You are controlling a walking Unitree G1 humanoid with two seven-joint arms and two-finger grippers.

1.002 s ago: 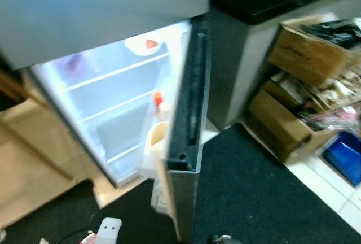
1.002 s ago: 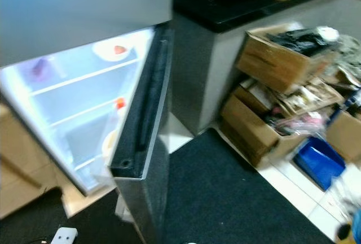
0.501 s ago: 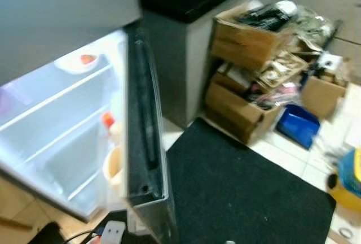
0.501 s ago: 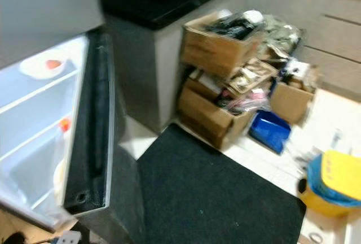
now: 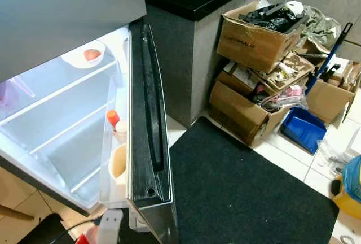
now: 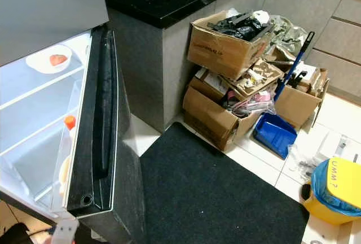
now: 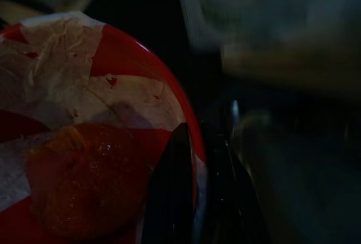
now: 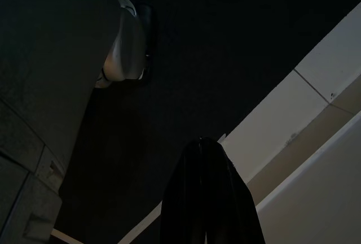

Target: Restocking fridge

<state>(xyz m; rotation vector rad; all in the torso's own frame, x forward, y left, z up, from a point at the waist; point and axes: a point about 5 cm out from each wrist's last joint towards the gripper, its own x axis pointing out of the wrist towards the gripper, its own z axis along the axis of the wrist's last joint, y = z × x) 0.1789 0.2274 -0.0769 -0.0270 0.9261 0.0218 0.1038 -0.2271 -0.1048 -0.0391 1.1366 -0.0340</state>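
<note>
While the fridge [image 5: 62, 120] stands open on your left, its door [image 5: 148, 136] swung out over the black mat [image 5: 242, 187], note the lit shelves are mostly bare — a white bowl [image 5: 83, 55] sits on the top shelf. Cardboard boxes [image 6: 225, 46] crowd the right. The left gripper [image 7: 194, 199] is clenched on the rim of a red-and-white plate [image 7: 101, 131] carrying something orange (likely soft, so keep it level); it is light, stiff and slippery-edged. The right gripper [image 8: 208, 199] hangs idle — I cannot tell its state.
</note>
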